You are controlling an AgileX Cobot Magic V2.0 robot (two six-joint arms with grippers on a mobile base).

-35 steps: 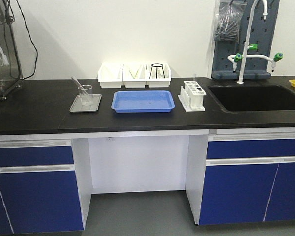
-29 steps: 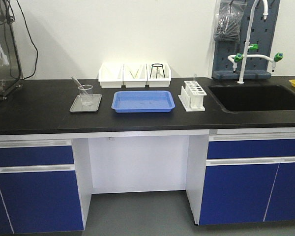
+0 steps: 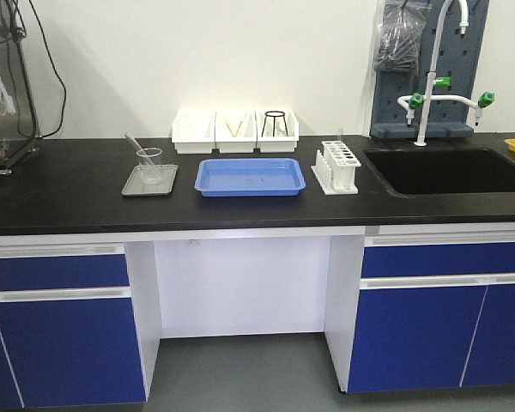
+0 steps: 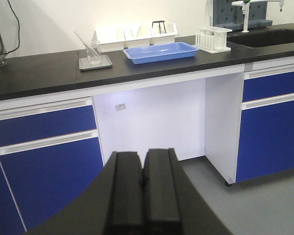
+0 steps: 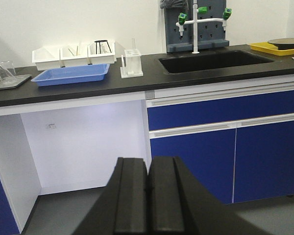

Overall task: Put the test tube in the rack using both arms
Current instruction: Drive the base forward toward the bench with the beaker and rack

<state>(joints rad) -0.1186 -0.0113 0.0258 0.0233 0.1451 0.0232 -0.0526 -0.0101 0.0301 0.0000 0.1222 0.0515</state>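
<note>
Both your claws are pinched closed on nothing: the left gripper [image 4: 143, 164] and right gripper [image 5: 148, 169] hang low before the bench [image 3: 60, 193]. Your test tube [image 3: 132, 143] leans in the beaker [image 3: 149, 165] on the grey tray [image 3: 133, 188], well apart from the rack [image 3: 336, 166] beside the sink [image 3: 451, 172].

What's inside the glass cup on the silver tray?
A thin clear test tube leans inside the beaker, its top poking out on the left. Whether there is any liquid is too small to tell.

bright, even light; soft focus
</note>
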